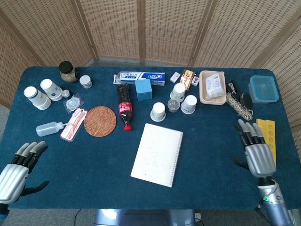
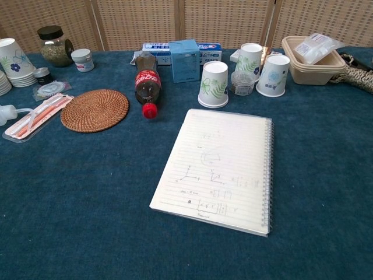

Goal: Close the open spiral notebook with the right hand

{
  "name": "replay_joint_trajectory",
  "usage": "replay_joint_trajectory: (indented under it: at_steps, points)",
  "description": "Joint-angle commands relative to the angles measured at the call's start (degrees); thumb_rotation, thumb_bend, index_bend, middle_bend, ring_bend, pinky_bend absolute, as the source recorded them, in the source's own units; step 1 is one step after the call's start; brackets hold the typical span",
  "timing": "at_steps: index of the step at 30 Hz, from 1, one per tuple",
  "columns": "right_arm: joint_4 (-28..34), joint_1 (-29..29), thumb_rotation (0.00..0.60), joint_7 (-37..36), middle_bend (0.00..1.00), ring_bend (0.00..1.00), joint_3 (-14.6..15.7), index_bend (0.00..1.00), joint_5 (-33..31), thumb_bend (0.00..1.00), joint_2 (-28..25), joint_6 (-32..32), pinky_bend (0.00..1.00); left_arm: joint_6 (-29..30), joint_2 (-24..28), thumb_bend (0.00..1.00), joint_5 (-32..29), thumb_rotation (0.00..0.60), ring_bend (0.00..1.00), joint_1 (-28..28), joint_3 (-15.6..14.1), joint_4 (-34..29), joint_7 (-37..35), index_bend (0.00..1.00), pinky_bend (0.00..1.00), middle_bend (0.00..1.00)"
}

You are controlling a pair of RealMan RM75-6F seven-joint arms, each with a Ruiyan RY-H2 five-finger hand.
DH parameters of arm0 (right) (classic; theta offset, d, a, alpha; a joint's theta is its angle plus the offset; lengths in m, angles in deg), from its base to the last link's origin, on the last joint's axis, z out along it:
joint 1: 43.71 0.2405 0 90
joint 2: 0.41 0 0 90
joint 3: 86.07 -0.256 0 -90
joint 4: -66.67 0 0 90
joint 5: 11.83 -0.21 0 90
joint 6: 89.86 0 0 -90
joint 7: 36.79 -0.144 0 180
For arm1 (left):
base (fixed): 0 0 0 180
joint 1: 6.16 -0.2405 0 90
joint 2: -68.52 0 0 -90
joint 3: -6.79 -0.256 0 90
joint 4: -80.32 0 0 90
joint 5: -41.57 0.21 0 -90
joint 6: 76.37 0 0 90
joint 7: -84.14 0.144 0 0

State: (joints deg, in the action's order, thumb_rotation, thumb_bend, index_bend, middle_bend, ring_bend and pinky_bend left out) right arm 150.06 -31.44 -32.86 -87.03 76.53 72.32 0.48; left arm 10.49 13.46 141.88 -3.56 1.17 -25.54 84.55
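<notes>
Head view: a white ruled spiral notebook (image 1: 157, 155) is recorded lying flat near the middle of the blue-covered desk (image 1: 94, 160), a handwritten page uppermost and the wire binding along its right edge; no cover is seen over the page. The right robot hand (image 1: 257, 150) is logged well to the right of the notebook, near the desk's right edge, fingers spread apart and empty, just beside a yellow moulded tray (image 1: 266, 143). The left robot hand (image 1: 16, 170) is noted at the lower left corner, fingers likewise apart, nothing held.

Chest view: the notebook (image 2: 221, 169) is shown with pencil sketches on its page; neither robot hand is seen here. Behind it are listed a white paper cup with green leaf print (image 2: 213, 84), a dark cola bottle with red cap (image 2: 147, 84) lying on its side, and a round woven rattan coaster (image 2: 94, 109). A light blue box (image 2: 185, 60) and a beige food container (image 2: 309, 58) are placed further back.
</notes>
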Motion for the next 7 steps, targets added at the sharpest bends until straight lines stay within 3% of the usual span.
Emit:
replay_joint_trajectory:
  at_steps: [1,7]
  points:
    - [-0.83,-3.32,0.6,-1.34,0.0,0.0,0.62,0.0,-1.39,0.0,-1.71,3.18,0.02,0.48,-0.04,0.07,-0.19,0.6,0.0,-0.38,-0.11,0.4,-0.41,0.0,0.0,0.0]
    - [0.46,-6.94,0.6,-1.97,0.0,0.0,1.14,0.0,-2.27,0.0,-2.78,5.99,0.0,0.94,-0.6,0.07,0.18,0.6,0.0,-0.6,-0.11,0.92,-0.28,0.0,0.0,0.0]
